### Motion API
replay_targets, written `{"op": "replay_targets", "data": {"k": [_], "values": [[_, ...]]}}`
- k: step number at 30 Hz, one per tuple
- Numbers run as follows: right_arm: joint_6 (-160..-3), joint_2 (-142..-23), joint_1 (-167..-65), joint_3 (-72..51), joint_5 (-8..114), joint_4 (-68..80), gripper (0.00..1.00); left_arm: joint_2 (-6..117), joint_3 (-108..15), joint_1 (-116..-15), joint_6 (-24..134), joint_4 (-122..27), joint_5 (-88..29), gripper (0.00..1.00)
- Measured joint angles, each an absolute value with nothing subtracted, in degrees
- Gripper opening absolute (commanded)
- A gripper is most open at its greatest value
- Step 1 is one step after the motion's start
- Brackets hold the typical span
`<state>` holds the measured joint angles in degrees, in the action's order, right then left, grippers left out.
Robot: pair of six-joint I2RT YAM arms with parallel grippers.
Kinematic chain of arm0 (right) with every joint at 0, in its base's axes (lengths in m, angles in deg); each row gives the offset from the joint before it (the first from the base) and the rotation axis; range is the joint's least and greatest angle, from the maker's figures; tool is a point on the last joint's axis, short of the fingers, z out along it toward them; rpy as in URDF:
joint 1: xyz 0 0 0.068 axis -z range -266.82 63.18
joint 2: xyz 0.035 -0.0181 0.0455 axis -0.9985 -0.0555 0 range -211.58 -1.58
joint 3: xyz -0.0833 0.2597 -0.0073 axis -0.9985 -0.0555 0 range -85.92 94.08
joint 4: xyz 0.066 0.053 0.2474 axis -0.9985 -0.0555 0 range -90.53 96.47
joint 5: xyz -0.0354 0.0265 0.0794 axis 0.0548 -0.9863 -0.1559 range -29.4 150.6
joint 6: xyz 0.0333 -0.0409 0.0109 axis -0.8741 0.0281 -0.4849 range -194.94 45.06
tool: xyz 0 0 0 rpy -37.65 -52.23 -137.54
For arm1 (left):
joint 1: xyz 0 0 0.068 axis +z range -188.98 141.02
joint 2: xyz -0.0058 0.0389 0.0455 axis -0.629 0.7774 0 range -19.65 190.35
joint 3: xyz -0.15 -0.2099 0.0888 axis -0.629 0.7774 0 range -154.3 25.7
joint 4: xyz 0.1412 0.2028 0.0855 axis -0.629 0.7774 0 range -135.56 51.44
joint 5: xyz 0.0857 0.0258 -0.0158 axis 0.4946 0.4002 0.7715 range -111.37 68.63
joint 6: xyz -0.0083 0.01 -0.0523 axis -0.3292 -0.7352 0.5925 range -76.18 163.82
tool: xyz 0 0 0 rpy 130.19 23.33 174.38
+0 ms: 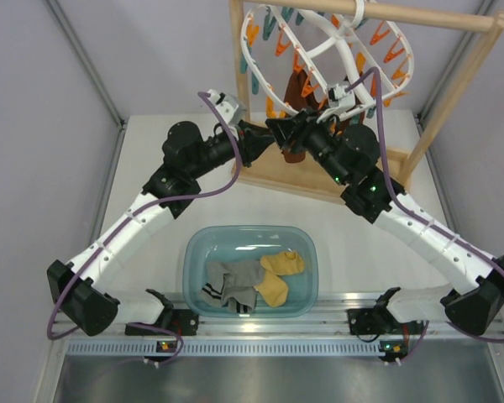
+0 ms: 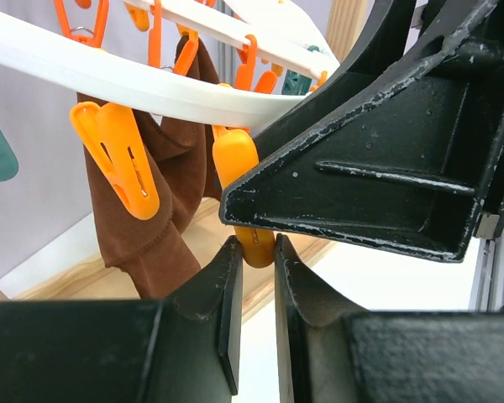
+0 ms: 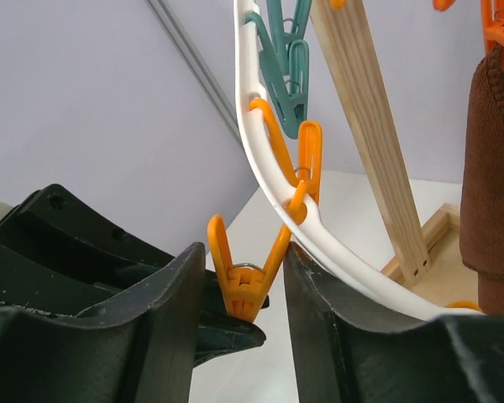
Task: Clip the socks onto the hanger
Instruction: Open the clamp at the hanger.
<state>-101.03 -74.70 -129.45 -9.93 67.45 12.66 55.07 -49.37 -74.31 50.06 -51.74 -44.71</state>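
The white hanger [image 1: 336,46] hangs on the wooden rack, with orange and teal clips. My left gripper [image 1: 263,141] is shut on the lower tip of one dangling orange clip [image 2: 250,239] under the hanger's ring [image 2: 151,88]. My right gripper [image 1: 287,134] meets it from the other side. It is open, its fingers straddling that clip's spread handles [image 3: 245,267]; the right finger touches one handle. Two mustard-yellow socks [image 1: 279,273] and two grey socks [image 1: 231,285] lie in the basin, away from both grippers.
A clear blue basin [image 1: 197,252] sits at the near middle of the table. The wooden rack frame [image 1: 365,180] stands at the back, its post [image 3: 365,126] close to the right. Dark brown socks [image 2: 151,201] hang clipped beside the held clip.
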Motion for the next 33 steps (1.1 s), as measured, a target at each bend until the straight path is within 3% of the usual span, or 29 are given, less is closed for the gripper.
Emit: {"op": "replay_targets", "data": {"k": [2,4,7,9,11,12,16,17,18,22,26,29,31,32,33], "values": [[-100.46,-74.35,-129.45,-10.94,67.3,14.45,0.46,54.87,-48.89,-74.31,50.13,-52.85,-45.01,0.0],[-100.24,-74.22,-129.45,-11.4,66.99,15.31,0.61,54.87,-48.74,-74.31,50.08,-53.36,-45.27,0.0],[-100.42,-74.16,-129.54,-11.68,65.88,16.31,0.62,54.89,-48.63,-74.31,49.97,-53.84,-45.56,0.0],[-100.46,-74.16,-129.54,-11.68,65.68,16.82,0.56,54.89,-48.6,-74.31,49.89,-54.25,-45.8,0.0],[-100.35,-74.16,-129.43,-11.68,65.92,17.14,0.42,54.89,-48.49,-74.31,49.86,-54.84,-46.04,0.0],[-100.33,-74.18,-129.28,-11.68,66.34,17.21,0.29,54.89,-48.39,-74.31,49.84,-55.32,-46.28,0.0],[-101.47,-74.59,-128.23,-11.68,66.73,17.12,0.02,54.89,-47.8,-74.27,49.76,-55.98,-46.41,0.0],[-101.77,-74.72,-128.01,-11.68,66.64,16.9,0.0,54.89,-47.56,-74.2,49.67,-56.11,-46.35,0.01],[-102.17,-74.86,-127.9,-11.68,66.53,16.88,0.0,54.89,-47.42,-74.11,49.67,-56.22,-46.37,0.16],[-102.65,-75.14,-127.7,-11.68,66.73,17.01,0.0,54.81,-47.01,-74.05,49.3,-55.61,-47.46,0.52],[-103.11,-75.64,-126.76,-11.68,66.64,17.21,0.0,53.04,-46.05,-75.25,48.33,-49.36,-50.85,0.66],[-103.17,-75.9,-126.17,-11.68,66.53,17.19,0.0,50.83,-46.03,-74.57,47.64,-42.6,-52.18,0.68],[-103.24,-75.9,-125.98,-11.68,66.36,17.17,0.0,49.06,-46.13,-72.1,46.11,-37.9,-54.52,0.78],[-103.24,-75.9,-125.89,-11.68,66.25,17.17,0.0,47.9,-46.2,-69.46,44.82,-34.58,-57.01,0.89],[-103.22,-75.9,-125.85,-11.68,66.03,17.17,0.0,47.16,-46.37,-67.3,43.18,-31.72,-58.83,0.88]]}}
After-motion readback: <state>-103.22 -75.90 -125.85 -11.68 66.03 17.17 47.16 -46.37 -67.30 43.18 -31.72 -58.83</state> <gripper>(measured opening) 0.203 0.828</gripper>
